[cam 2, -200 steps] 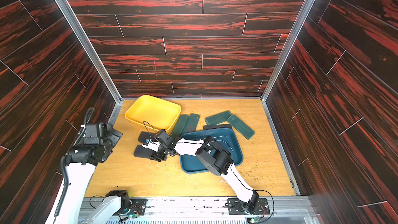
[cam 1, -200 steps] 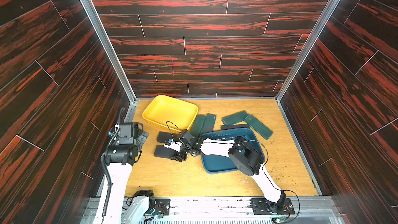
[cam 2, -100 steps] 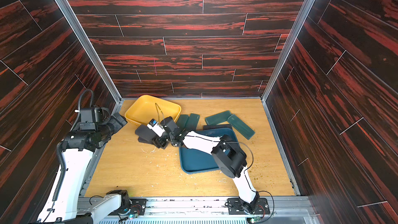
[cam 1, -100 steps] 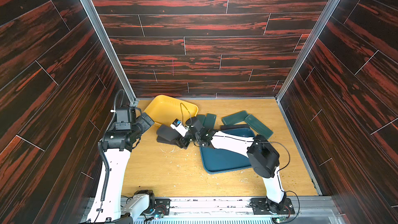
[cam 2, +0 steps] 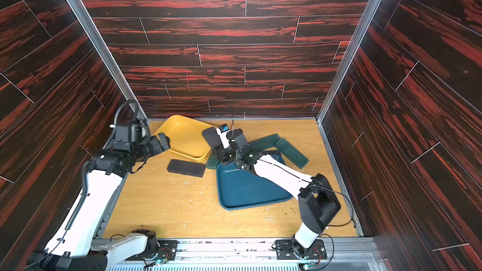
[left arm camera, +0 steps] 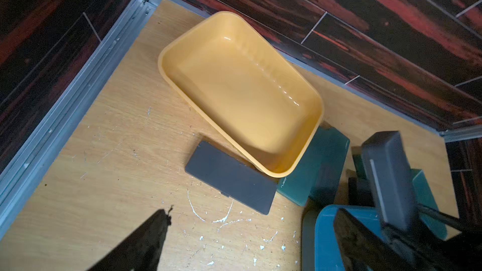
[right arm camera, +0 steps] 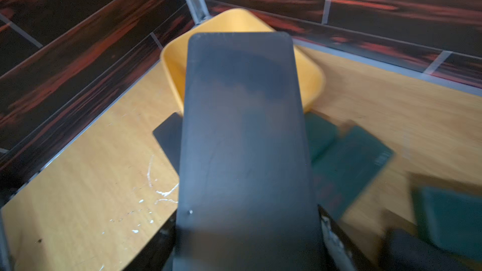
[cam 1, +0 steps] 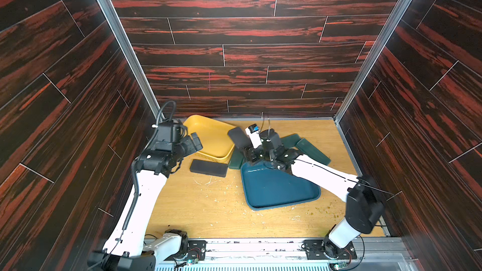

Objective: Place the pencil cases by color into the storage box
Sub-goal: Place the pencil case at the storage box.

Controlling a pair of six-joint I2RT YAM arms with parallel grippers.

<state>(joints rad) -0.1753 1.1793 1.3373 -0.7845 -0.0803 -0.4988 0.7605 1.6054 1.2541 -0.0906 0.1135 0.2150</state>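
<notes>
Right gripper is clamped on one end of a black pencil case, which I see raised and tilted above the near corner of the yellow tray; in the right wrist view that held case fills most of the frame, pointing toward the tray; left gripper hangs over the tray's left edge with its jaws spread wide and nothing between them; a second black case lies flat on the wooden table, just in front of the yellow tray, and in the left wrist view its far corner is touching or tucked under the tray's rim; a dark green case sits partly under the tray's near corner, beside the blue tray; more green cases lie behind the right arm, near the blue tray's far side; both trays hold no cases that I can see; I cannot tell how many green cases the arm hides.
</notes>
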